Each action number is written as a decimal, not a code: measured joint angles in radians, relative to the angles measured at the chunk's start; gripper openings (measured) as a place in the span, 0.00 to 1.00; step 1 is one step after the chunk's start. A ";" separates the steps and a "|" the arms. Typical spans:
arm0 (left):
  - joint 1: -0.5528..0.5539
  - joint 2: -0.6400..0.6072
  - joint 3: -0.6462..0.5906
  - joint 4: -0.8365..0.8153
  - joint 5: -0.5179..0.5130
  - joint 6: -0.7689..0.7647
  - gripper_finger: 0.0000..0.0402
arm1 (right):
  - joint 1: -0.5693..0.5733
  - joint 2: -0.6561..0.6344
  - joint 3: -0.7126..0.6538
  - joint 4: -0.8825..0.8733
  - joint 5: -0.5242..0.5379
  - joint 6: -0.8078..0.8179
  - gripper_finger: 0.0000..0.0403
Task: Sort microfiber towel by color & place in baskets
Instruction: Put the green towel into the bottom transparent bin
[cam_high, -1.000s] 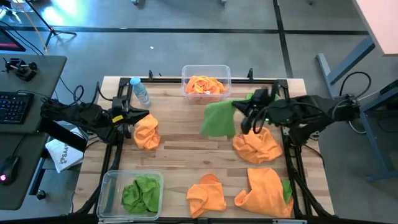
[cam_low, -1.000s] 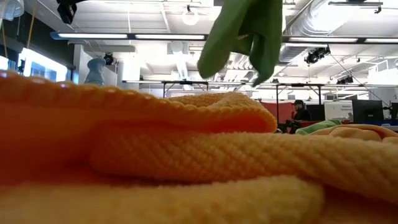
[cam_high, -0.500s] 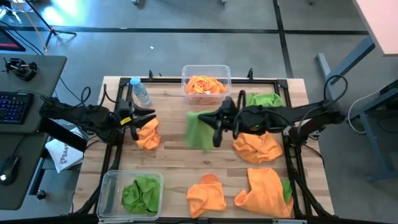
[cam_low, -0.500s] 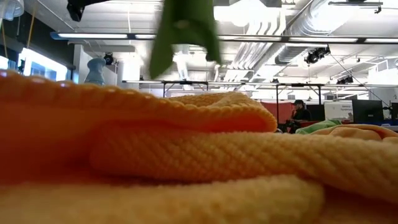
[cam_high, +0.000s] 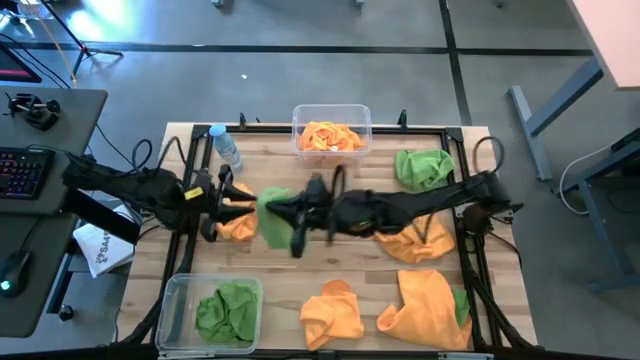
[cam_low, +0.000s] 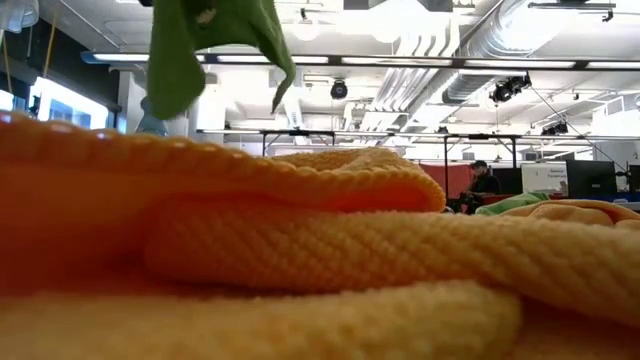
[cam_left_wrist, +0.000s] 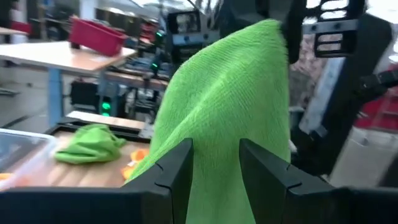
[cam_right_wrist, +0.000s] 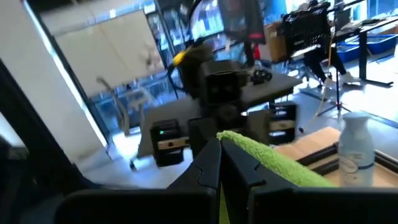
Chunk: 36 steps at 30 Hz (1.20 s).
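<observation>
A green microfiber towel (cam_high: 270, 217) hangs over the table's left half, with my right gripper (cam_high: 296, 213) shut on it; the right arm reaches across from the table's right side. In the low view the same towel (cam_low: 195, 45) dangles above the table. My left gripper (cam_high: 228, 197) stands open just left of it, its fingers (cam_left_wrist: 176, 169) level and facing the towel (cam_left_wrist: 230, 106). Below the left gripper an orange towel (cam_high: 238, 224) lies on the table. One basket (cam_high: 297, 115) at the far edge holds orange towels. Another basket (cam_high: 172, 290) at the near left holds green ones. My right gripper pinches the green towel's top fold (cam_right_wrist: 261, 158) between its two shut fingers, coming level from the table's right. The towel hangs slack below the fingers, clear of the table. My left gripper: I cannot tell whether its fingers touch the towel.
A small water bottle (cam_high: 226, 147) stands at the far left. Another green towel (cam_high: 423, 167) lies at the far right. Orange towels lie at the right (cam_high: 412, 238), the near middle (cam_high: 333, 312) and the near right (cam_high: 425, 308). A desk with a keyboard (cam_high: 25, 170) stands left of the table.
My right gripper has carried the green towel from the table's right half toward the left edge, up to the left gripper; the towel stays hanging clear of the table. My left gripper has opened above the orange towel.
</observation>
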 joint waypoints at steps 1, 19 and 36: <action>0.000 0.009 0.000 0.003 0.014 0.000 0.30 | 0.001 0.039 0.069 -0.049 0.000 -0.012 0.00; -0.001 0.023 0.000 0.075 0.243 -0.001 0.30 | 0.023 0.257 0.403 -0.269 0.044 0.019 0.00; -0.008 0.034 0.001 0.114 0.167 -0.085 0.31 | 0.091 0.236 0.456 -0.548 0.126 0.040 0.00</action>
